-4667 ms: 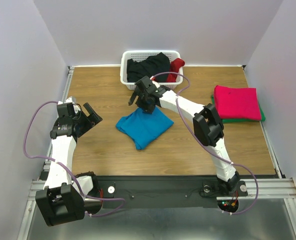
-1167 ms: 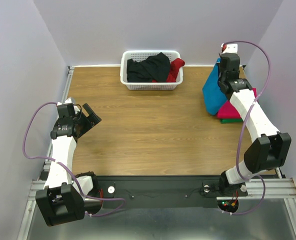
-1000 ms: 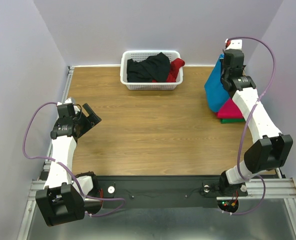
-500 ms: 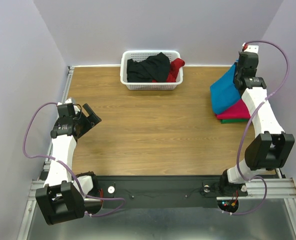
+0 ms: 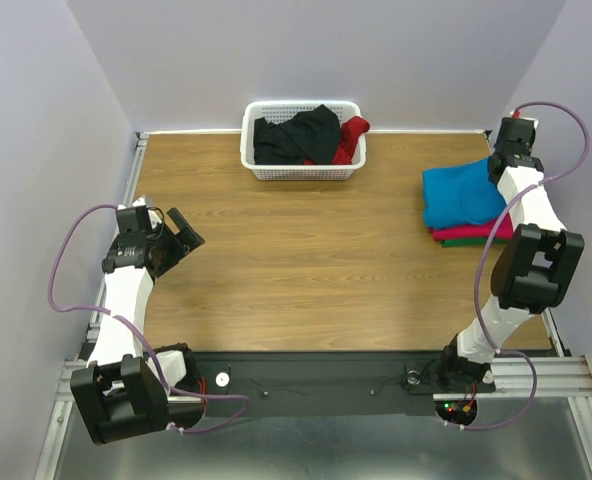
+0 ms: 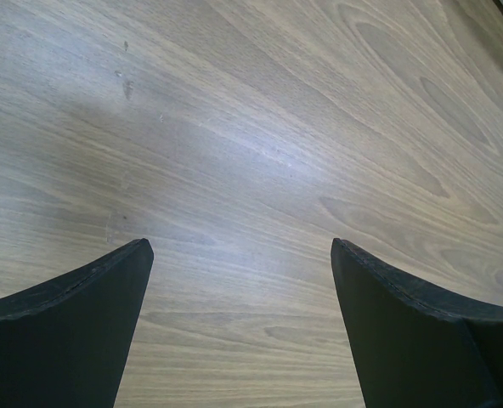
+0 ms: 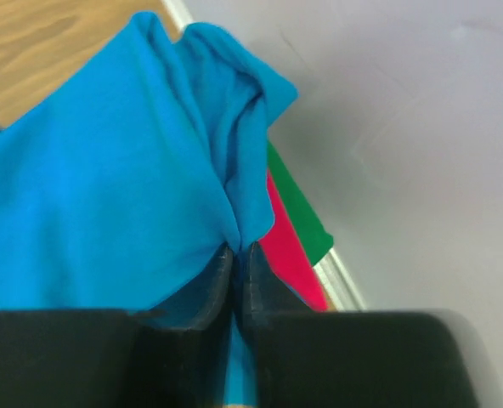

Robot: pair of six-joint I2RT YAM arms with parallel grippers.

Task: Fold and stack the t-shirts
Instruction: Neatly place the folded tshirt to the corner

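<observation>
Laying the blue shirt (image 5: 463, 195) onto the pile is the change I'm seeing. A second ago it hung tilted from the right end effector (image 5: 506, 160) over the pile's left side. Now it lies spread across the magenta shirt (image 5: 471, 231) and green shirt (image 5: 466, 241) at the right edge of the table (image 5: 306, 260). I'd call that the third shirt placed, though not yet let go.

From above I can't see how the right jaws stand, because the wrist hides them. The right wrist view settles it: the end effector (image 7: 237, 251) is pressed together, pinching a gathered ridge of the blue shirt (image 7: 107, 195). The far corner is puckered, not flat. That view also shows slivers of the magenta shirt (image 7: 290, 246) and green shirt (image 7: 298, 208) poking out near the wall.

Only the top view shows what remains: the black shirt (image 5: 296, 135) and dark red shirt (image 5: 353, 135), heaped in the basket (image 5: 301, 170).

The left end effector (image 5: 181, 235) hasn't budged. Its wrist view shows it (image 6: 240, 245) spread wide over bare table (image 6: 277, 127).

Releasing and smoothing that corner looks like my next job.
</observation>
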